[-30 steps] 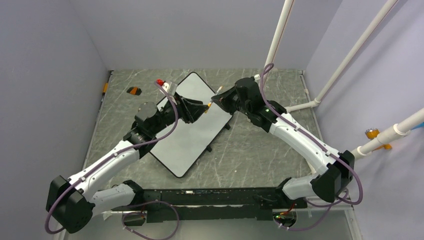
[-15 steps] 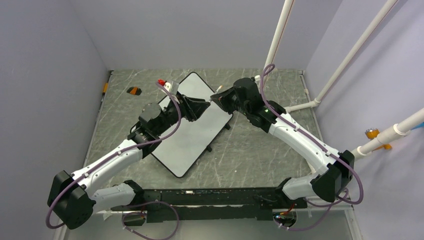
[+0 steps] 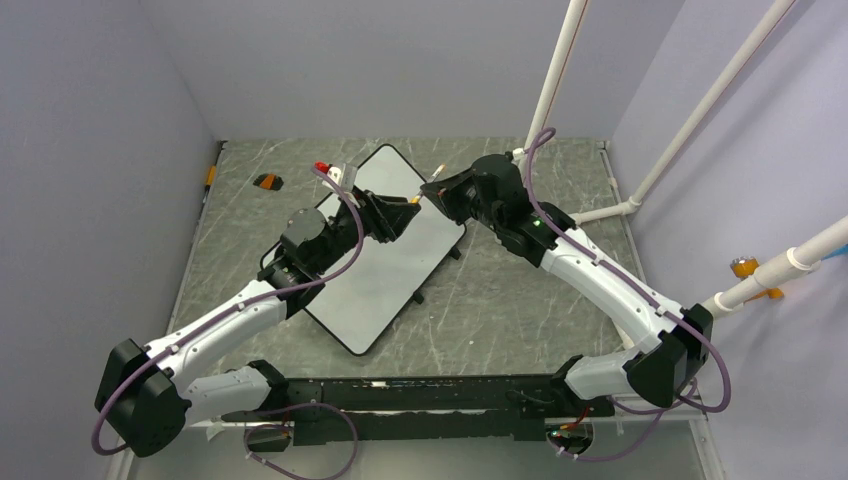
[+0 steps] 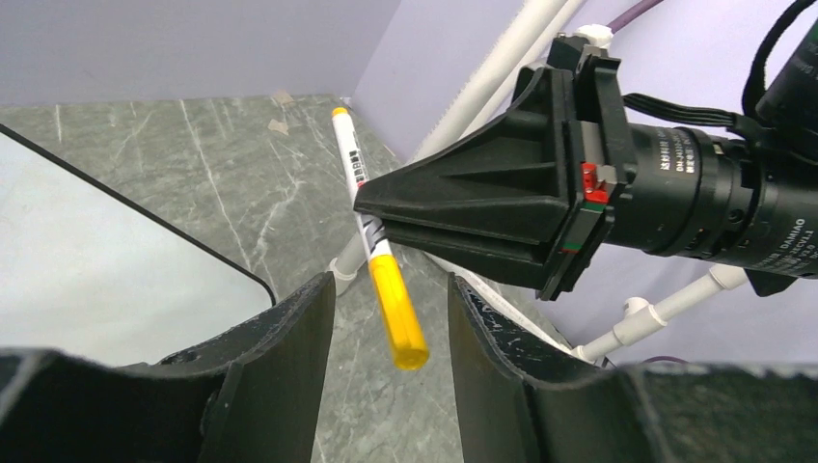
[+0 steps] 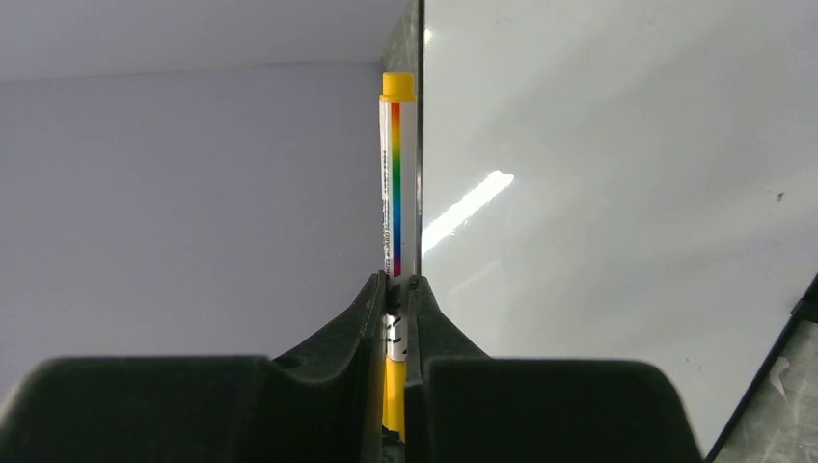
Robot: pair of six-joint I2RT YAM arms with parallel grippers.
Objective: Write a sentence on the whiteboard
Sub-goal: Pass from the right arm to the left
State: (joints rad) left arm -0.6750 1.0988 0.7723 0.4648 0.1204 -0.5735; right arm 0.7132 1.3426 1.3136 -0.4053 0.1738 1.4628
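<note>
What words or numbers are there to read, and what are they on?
On the marker in the right gripper: black print beside a rainbow stripe, too small to read.
On the black cylinder behind that gripper: white lettering, too blurred to read.
On the whiteboard: no writing shows.

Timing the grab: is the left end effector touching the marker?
Apart. Left wrist view: table shows on both sides of the marker, inside the open left end effector.

1. Large flat white whiteboard, black-framed [image 3: 385,270]: partly covered by the left arm [image 3: 300,250].
2. Slim yellow-and-white marker [image 5: 396,183]: middle hidden inside the right gripper [image 5: 396,282].
3. Small orange-black object [image 3: 267,181] near the left wall: too small to be identified.
</note>
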